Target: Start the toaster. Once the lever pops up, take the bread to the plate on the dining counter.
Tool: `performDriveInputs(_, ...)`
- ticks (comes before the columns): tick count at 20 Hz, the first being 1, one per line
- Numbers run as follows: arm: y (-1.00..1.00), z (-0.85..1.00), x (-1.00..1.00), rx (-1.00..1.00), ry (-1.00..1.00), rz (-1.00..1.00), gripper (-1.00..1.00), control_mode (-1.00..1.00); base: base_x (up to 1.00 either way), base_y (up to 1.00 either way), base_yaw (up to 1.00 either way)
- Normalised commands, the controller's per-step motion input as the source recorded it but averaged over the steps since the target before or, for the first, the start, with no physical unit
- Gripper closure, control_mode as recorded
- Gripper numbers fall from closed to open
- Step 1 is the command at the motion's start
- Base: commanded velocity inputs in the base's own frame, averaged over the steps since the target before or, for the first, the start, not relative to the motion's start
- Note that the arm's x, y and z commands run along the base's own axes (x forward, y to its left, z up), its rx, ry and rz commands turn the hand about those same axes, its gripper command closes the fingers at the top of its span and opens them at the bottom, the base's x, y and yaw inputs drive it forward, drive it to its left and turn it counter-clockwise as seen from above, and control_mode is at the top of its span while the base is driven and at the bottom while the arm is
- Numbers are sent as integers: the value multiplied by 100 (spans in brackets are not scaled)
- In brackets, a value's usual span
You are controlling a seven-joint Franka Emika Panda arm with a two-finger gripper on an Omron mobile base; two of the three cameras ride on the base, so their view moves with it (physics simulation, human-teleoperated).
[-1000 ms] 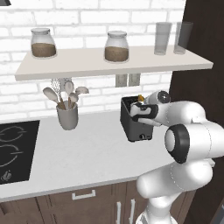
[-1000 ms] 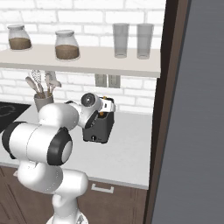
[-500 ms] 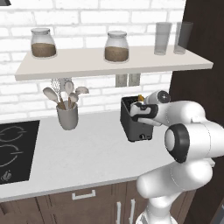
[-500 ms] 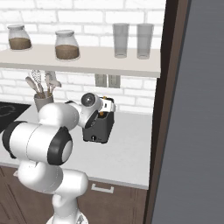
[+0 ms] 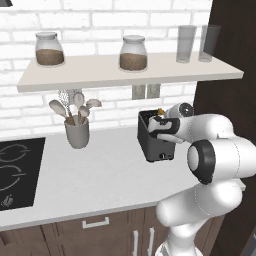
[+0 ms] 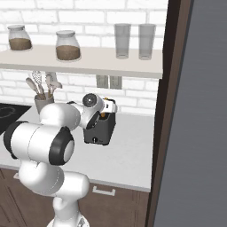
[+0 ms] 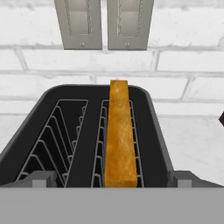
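The dark toaster (image 5: 154, 146) (image 6: 100, 131) stands on the white worktop against the brick wall. A golden bread slice (image 7: 119, 135) sits upright in its right-hand slot, while the left slot holds nothing. My gripper (image 5: 161, 125) (image 6: 106, 109) (image 7: 111, 179) hovers just above the toaster's top, looking down into the slots. It is open, its fingertips (image 7: 42, 178) spread wide on either side of the bread with nothing gripped. The plate and the dining counter are out of view.
A grey utensil holder (image 5: 77, 131) stands left of the toaster, and a black hob (image 5: 15, 172) lies further left. The shelf (image 5: 125, 72) above carries jars and glasses. Two wall outlets (image 7: 105, 22) sit behind the toaster. A dark tall cabinet (image 6: 173, 111) rises on the right.
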Motion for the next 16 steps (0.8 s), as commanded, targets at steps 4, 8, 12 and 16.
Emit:
performDriveInputs(4,0,0,0,0,0,0,100,-100,0,0,0)
performDriveInputs(8,0,0,0,0,0,0,100,-100,0,0,0)
performDriveInputs(12,0,0,0,0,0,0,100,-100,0,0,0)
performDriveInputs(16,0,0,0,0,0,0,100,-100,0,0,0)
